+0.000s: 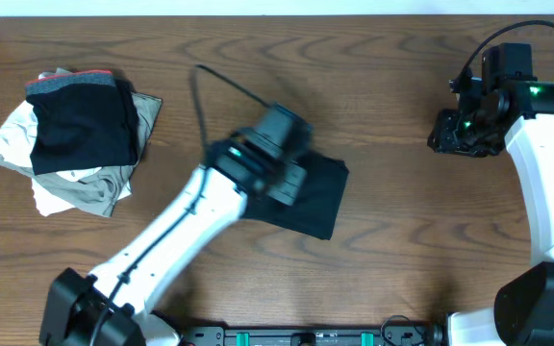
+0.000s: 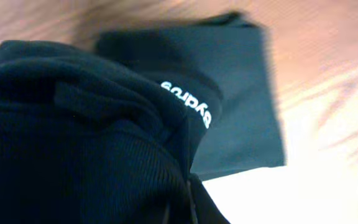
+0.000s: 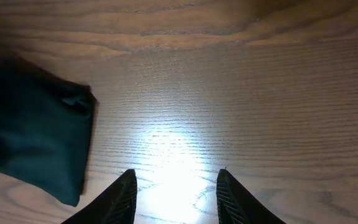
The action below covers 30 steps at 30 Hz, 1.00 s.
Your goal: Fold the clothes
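A dark navy garment (image 1: pixel 320 197) with white lettering lies partly folded on the table's middle. My left gripper (image 1: pixel 282 163) is right over its left part and looks blurred. In the left wrist view the garment (image 2: pixel 241 106) fills most of the frame, and a raised fold of it bunches against my fingers (image 2: pixel 190 202), which appear shut on the cloth. My right gripper (image 1: pixel 463 132) hovers at the far right, apart from the garment. In the right wrist view its fingers (image 3: pixel 176 193) are open over bare wood, with the garment (image 3: pixel 30 130) at the left.
A pile of clothes (image 1: pixel 75 135), black, grey and white, sits at the far left of the wooden table (image 1: pixel 402 259). A black cable (image 1: pixel 205 91) loops above the left arm.
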{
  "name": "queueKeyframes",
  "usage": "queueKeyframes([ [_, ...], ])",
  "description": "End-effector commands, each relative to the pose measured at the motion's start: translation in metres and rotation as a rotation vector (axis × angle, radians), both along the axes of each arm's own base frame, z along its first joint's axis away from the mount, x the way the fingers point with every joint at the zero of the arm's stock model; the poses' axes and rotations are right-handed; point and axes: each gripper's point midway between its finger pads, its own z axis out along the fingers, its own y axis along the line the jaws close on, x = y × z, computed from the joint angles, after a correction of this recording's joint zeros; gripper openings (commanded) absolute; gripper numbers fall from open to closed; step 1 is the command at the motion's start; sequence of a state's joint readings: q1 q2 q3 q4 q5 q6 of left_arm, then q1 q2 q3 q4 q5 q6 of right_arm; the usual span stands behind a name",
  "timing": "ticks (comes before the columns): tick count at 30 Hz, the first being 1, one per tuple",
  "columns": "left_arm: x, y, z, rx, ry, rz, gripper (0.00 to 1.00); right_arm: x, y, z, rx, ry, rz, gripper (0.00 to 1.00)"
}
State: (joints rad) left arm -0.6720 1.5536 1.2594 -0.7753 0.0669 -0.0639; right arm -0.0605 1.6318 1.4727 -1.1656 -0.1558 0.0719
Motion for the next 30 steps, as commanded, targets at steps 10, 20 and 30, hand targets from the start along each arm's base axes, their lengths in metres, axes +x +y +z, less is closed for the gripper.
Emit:
queueKeyframes([
  [10,-0.016,-0.055,-0.038,0.091,-0.035,-0.125,0.12,-0.005,-0.001,0.002,0.001,0.016,-0.012,0.40],
  [20,-0.033,-0.091,-0.037,0.004,-0.026,-0.206,0.36,-0.004,0.001,0.002,0.001,0.015,-0.007,0.41],
  [30,-0.021,-0.068,-0.008,0.026,-0.092,-0.152,0.39,-0.002,0.029,0.006,0.070,-0.020,0.144,0.43],
])
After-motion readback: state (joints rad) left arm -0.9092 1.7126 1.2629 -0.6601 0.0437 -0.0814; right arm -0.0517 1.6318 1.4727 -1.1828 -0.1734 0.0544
